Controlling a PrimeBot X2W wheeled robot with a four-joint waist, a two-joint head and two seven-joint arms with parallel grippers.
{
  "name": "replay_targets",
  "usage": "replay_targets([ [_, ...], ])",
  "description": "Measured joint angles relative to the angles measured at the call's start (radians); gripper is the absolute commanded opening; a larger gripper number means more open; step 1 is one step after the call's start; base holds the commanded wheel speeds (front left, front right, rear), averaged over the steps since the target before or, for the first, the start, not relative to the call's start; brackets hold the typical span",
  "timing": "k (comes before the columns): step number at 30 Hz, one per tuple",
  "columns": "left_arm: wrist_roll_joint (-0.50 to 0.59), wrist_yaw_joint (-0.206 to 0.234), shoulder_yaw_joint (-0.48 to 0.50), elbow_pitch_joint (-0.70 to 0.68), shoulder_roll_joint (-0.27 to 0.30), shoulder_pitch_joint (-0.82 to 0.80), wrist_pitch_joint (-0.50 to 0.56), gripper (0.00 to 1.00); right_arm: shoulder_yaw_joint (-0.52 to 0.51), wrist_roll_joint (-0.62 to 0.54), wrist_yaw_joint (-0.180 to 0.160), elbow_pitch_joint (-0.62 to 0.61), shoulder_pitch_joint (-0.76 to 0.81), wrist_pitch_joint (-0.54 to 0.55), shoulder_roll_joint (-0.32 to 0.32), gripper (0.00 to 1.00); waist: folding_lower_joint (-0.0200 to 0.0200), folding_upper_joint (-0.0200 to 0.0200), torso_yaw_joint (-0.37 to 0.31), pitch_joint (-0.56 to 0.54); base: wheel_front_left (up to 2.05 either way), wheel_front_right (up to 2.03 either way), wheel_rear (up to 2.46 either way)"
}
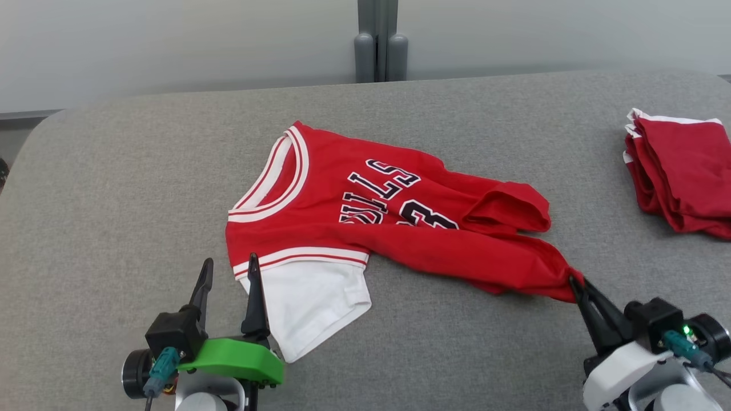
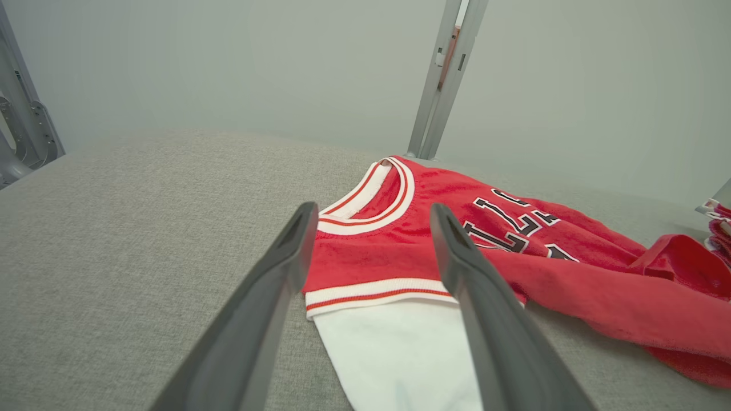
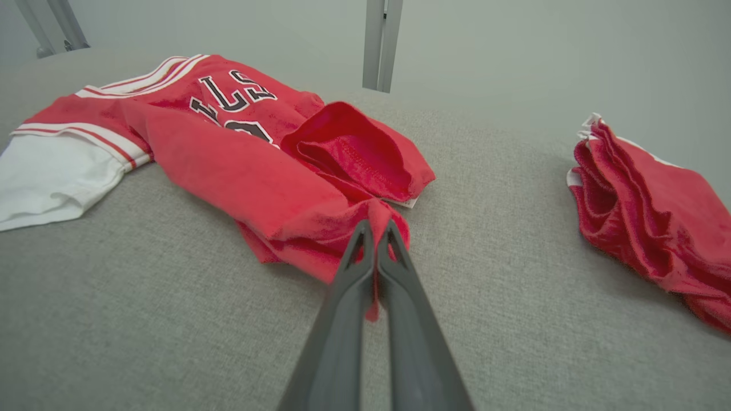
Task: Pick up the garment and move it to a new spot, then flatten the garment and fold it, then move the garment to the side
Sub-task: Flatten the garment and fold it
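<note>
Grey table [image 1: 114, 200]: right jaws clenched on red jersey [image 1: 342, 194] corner; left jaws spread, holding nothing.

A grey woven cloth surface [image 1: 114, 200] takes up most of the head view, and its far edge is rounded at the upper left. At the right edge of that frame a pile of folded red cloth [image 1: 679, 177] lies on the surface, with white trim showing along its top. In the right wrist view the pile sits at the right and its layered edges face left. At top centre of the head view a grey metal post [image 1: 380, 40] stands upright against a pale plain wall [image 1: 171, 45]. In the left wrist view a grey metal frame [image 2: 28, 125] stands at the far left edge, beyond the surface
</note>
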Motion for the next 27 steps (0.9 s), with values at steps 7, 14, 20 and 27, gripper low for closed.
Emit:
replay_targets([
  [7,0.001,-0.004,0.006,-0.001,0.000,-0.001,0.000,1.00,0.018,-0.006,0.000,0.033,0.097,-0.031,0.027,0.36,0.0000,0.0000,-0.048,0.006,0.00,0.00,0.00],
  [14,0.003,-0.005,0.009,0.003,0.000,-0.003,0.000,1.00,-0.046,0.029,0.000,0.057,0.143,-0.041,0.058,1.00,0.0000,0.0000,-0.058,0.004,0.00,0.00,0.00],
  [20,0.003,-0.006,0.014,0.004,0.000,-0.003,0.000,1.00,-0.152,0.066,0.000,-0.029,0.155,-0.044,0.063,1.00,0.0000,0.0000,-0.055,-0.014,0.00,0.00,0.00],
  [27,-0.003,-0.013,0.000,0.009,0.000,-0.010,0.000,1.00,-0.213,0.046,0.000,-0.072,0.106,-0.045,0.100,1.00,0.0000,0.0000,-0.048,-0.047,0.00,0.00,0.00],
])
